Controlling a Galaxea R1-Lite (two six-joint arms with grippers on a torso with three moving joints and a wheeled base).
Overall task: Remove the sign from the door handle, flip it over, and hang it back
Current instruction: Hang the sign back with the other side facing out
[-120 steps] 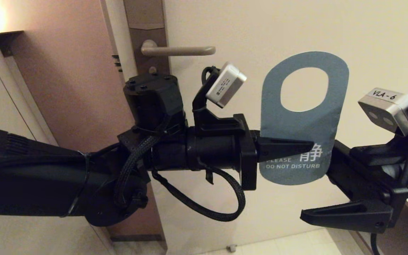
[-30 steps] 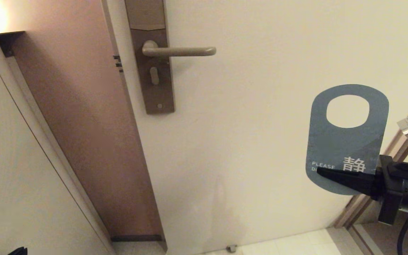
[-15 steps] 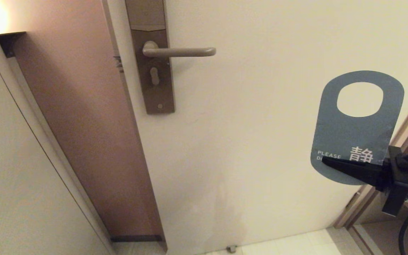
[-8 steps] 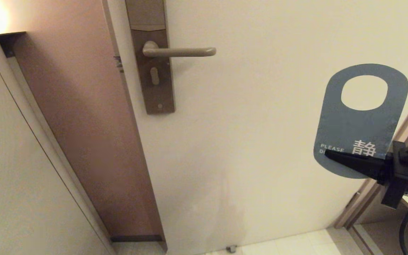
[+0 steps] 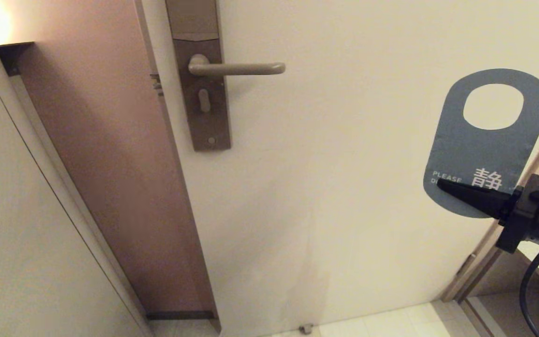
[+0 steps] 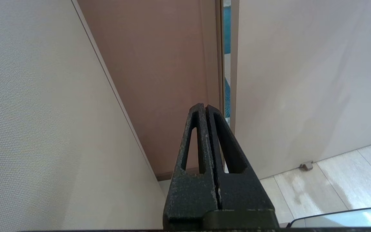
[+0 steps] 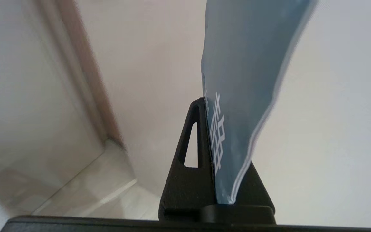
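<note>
Head view first, from the left: we see a pale wall panel point(image 5: 26, 224) at the edge, then the brown door edge point(image 5: 124, 178), then the tall brown lock plate point(image 5: 202, 75) with the door handle point(image 5: 236, 69) jutting level to the right over the cream door point(image 5: 325, 178). The handle is bare; a small thumb-turn point(image 5: 204, 99) sits just below it on the plate. Well to the right of the handle and lower, we find the sign point(image 5: 487, 145), standing nearly upright in the air in front of the door, its oval hole at the top and its teal-blue face toward us with white "PLEASE" and a Chinese character near the bottom. Our right gripper point(image 5: 473, 196) reaches in from the right edge and pinches the sign's lower end between its fingers, which the right wrist view confirms. Our left gripper point(image 6: 205, 111) shows only in its own wrist view, fingers pressed together on nothing, pointing toward the gap beside the door, well above the tiled floor point(image 6: 327, 180).
</note>
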